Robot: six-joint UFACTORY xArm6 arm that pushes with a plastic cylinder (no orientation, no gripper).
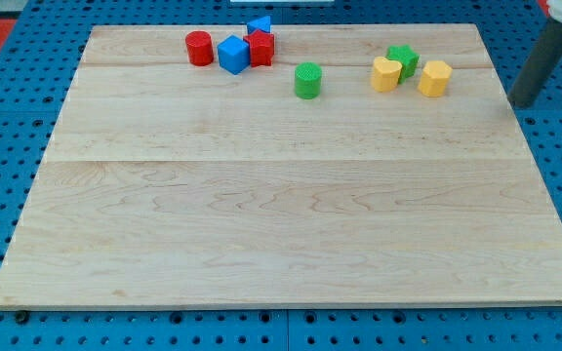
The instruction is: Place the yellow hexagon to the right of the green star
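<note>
The yellow hexagon (434,78) lies near the view's top right of the wooden board, just right of the green star (404,59) and slightly lower in the view. A yellow heart-shaped block (385,73) touches the star's left side. My tip (523,101) is at the board's right edge, well to the right of the yellow hexagon and apart from every block.
A green cylinder (307,80) stands left of the yellow heart. A red cylinder (199,48), a blue cube (232,54), a red star (260,47) and a small blue block (260,23) cluster at the view's top. Blue pegboard (8,146) surrounds the board.
</note>
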